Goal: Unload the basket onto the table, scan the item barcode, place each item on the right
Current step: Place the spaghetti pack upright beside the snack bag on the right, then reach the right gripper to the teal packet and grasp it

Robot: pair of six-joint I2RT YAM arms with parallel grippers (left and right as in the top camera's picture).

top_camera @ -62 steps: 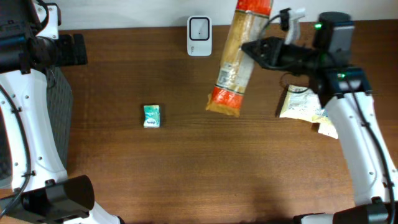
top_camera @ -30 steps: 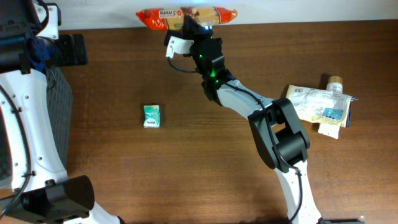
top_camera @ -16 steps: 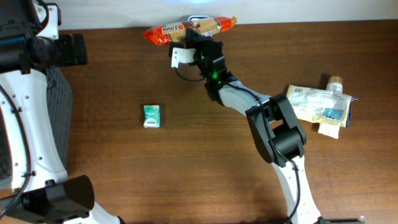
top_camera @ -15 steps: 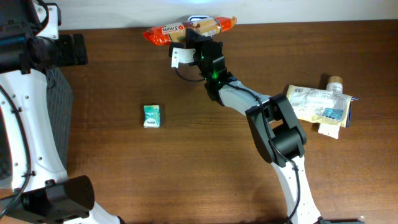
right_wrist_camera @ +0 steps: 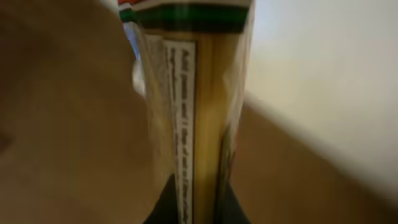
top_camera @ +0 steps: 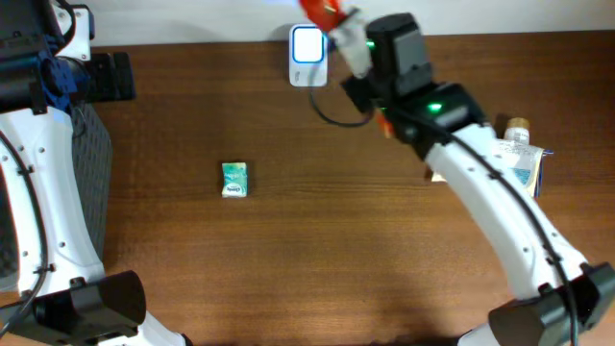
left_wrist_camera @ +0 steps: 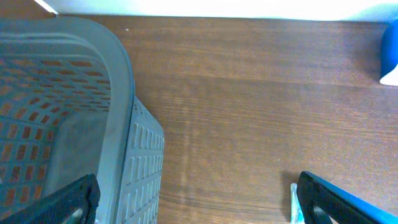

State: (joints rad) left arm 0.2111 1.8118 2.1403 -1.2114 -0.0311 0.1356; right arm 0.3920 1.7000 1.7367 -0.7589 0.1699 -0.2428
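Package (right_wrist_camera: 199,124) print blurred, illegible

Looks like a mock shop checkout, probably in a lab: a barcode scanner (top_camera: 307,56) just beside the right gripper (right_wrist_camera: 194,202), a grey shopping basket (left_wrist_camera: 118,112) close by the left gripper (left_wrist_camera: 199,202), and grocery packets (top_camera: 509,168) on a wooden table (top_camera: 317,250).

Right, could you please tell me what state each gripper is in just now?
Left gripper: open, holding nothing.
Right gripper: closed on the pasta packet.
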